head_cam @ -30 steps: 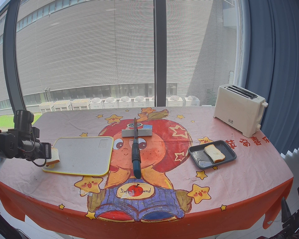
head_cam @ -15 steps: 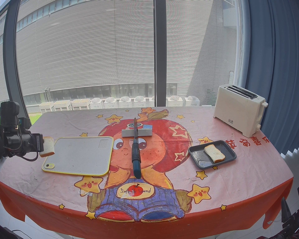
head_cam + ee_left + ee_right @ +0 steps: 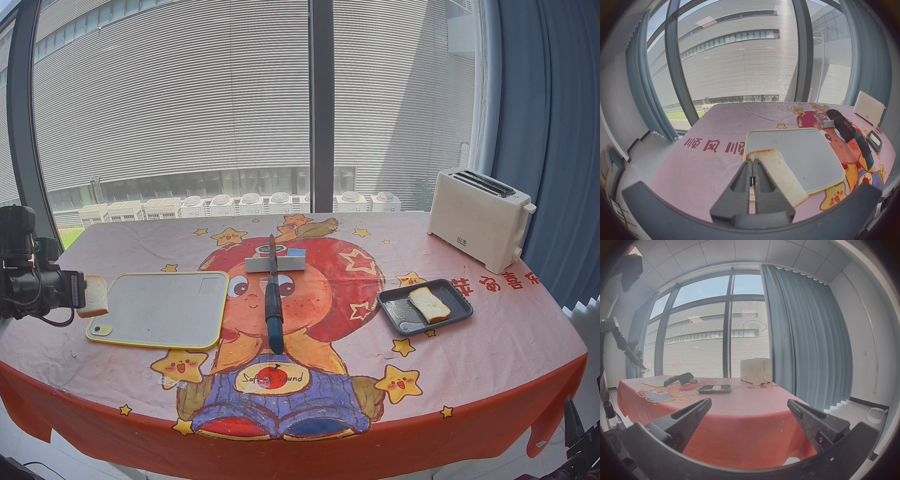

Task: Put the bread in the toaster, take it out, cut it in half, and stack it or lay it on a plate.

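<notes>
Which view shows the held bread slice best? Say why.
Left wrist view: the bread slice shows large and close, pinched by the left gripper. Head view shows it small; right wrist view, a distant speck.

Cartoon tablecloth [image 3: 487,350], blue curtain [image 3: 550,125], dark window post [image 3: 320,106]

From the left hand [image 3: 80,295], clamped on a bread slice [image 3: 97,295] at the left end of the cutting board [image 3: 159,309], the way to the plate [image 3: 400,315] is crossed by the knife [image 3: 273,300], propped on its rest [image 3: 289,264]. The worktop [image 3: 500,356] lies bare along the near edge; the toaster [image 3: 480,219] stands behind the plate.
</notes>
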